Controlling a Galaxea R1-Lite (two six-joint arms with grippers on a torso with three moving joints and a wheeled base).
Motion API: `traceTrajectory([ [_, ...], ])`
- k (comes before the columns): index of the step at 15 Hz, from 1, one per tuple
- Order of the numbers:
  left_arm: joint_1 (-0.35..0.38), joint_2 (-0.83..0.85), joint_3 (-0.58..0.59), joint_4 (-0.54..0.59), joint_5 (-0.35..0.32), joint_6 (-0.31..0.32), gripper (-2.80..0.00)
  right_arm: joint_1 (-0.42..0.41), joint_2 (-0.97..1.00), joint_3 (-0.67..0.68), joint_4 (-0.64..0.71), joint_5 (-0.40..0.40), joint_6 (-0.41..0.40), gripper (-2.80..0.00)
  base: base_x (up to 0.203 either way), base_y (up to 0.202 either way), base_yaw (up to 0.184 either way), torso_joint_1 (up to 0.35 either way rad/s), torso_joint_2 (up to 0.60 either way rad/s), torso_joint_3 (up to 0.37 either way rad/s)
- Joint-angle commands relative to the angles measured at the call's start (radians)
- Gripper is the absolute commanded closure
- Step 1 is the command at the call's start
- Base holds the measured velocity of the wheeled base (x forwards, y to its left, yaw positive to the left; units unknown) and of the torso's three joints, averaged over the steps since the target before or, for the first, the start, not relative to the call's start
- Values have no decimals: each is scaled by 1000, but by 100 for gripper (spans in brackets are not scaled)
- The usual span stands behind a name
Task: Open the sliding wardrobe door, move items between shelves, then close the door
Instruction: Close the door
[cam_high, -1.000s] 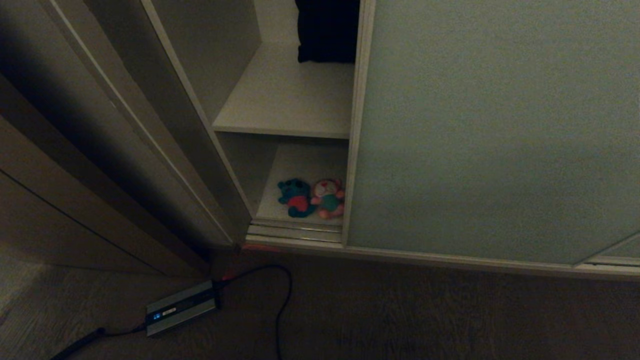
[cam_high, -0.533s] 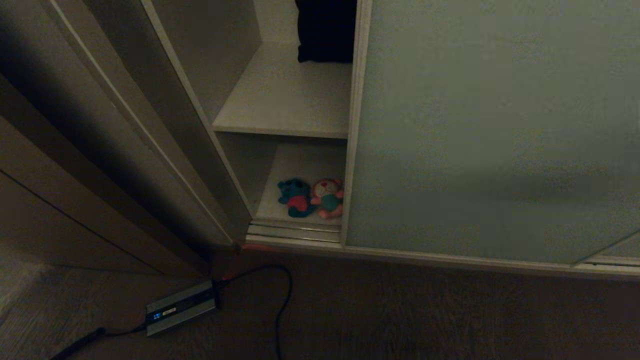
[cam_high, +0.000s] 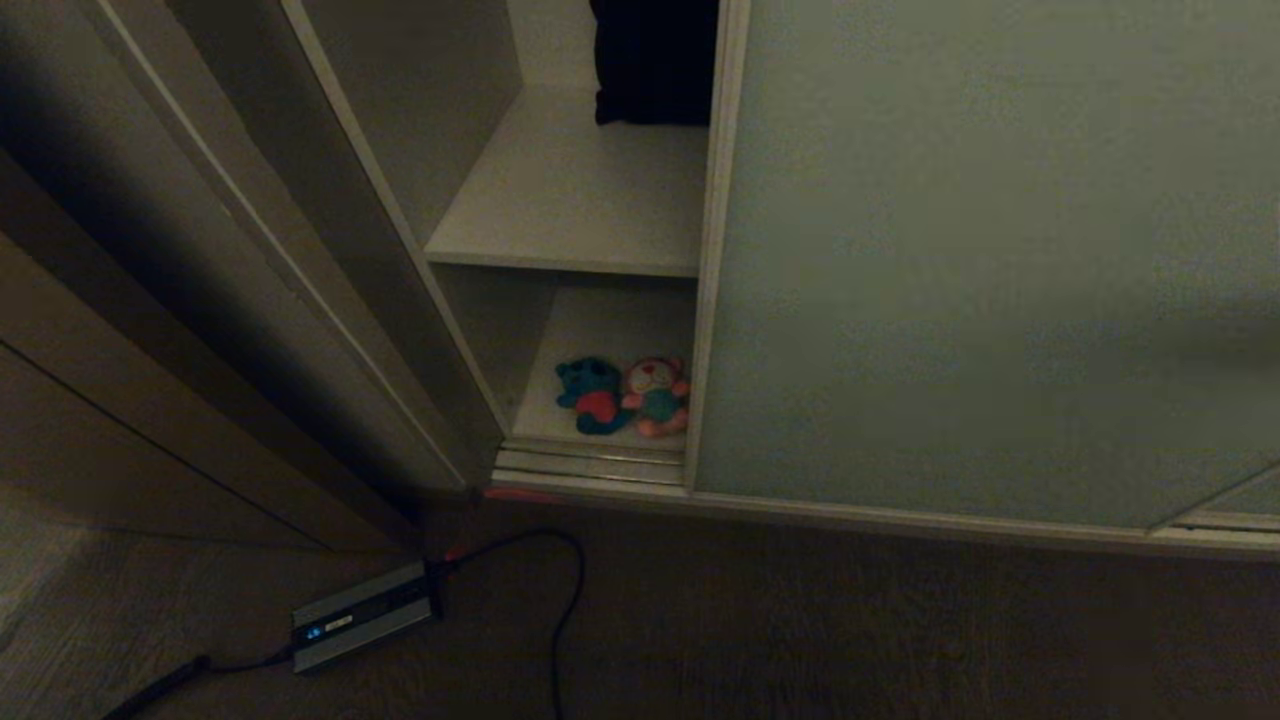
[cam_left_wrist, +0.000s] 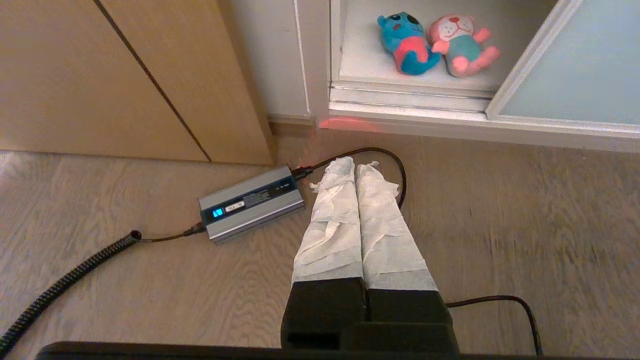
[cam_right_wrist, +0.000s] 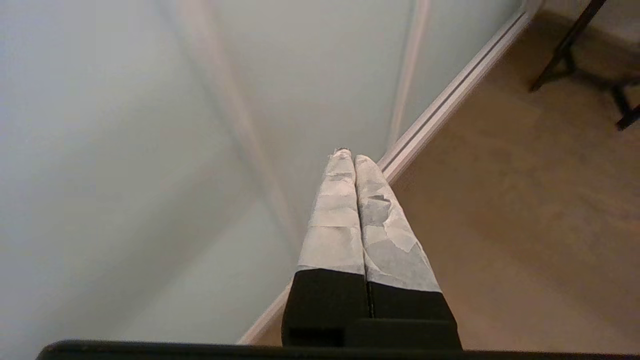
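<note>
The sliding wardrobe door (cam_high: 980, 260) is a pale grey-green panel and stands partly open, leaving a gap at its left edge. In that gap lie two shelves: an upper board (cam_high: 570, 210) and the bottom board (cam_high: 600, 320). A teal bear (cam_high: 593, 395) (cam_left_wrist: 407, 42) and a pink toy (cam_high: 657, 397) (cam_left_wrist: 462, 45) lie side by side on the bottom board, near its front. My left gripper (cam_left_wrist: 354, 165) hangs shut over the floor, well short of the toys. My right gripper (cam_right_wrist: 348, 156) is shut and empty, pointing at the door panel (cam_right_wrist: 125, 125) near its floor rail. Neither gripper shows in the head view.
A dark folded cloth (cam_high: 655, 60) sits at the back of the upper shelf. A grey power adapter (cam_high: 362, 615) (cam_left_wrist: 251, 202) with black cables (cam_high: 560, 600) lies on the wooden floor before the gap. A brown wooden panel (cam_high: 100, 400) stands on the left. Dark furniture legs (cam_right_wrist: 575, 45) stand on the floor beyond the door.
A dim shadow has crossed the lower door panel and slid off toward the right. The door, the toys and the left gripper have not visibly moved.
</note>
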Motion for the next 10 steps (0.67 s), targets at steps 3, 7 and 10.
traceTrajectory([
  [3, 0, -2, -1, -1, -1, 0, 0, -17, 266, -212, 8, 55, 2, 0, 0, 0, 0, 0, 0, 0],
  [7, 0, -2, 0, 0, 0, 0, 0, -16, 340, -247, -1, 242, 3, 0, 0, 0, 0, 0, 0, 0],
  [10, -1, -2, 1, 0, 0, 0, 0, -1, 390, -267, -2, 305, 30, 0, 0, 0, 0, 0, 0, 0],
])
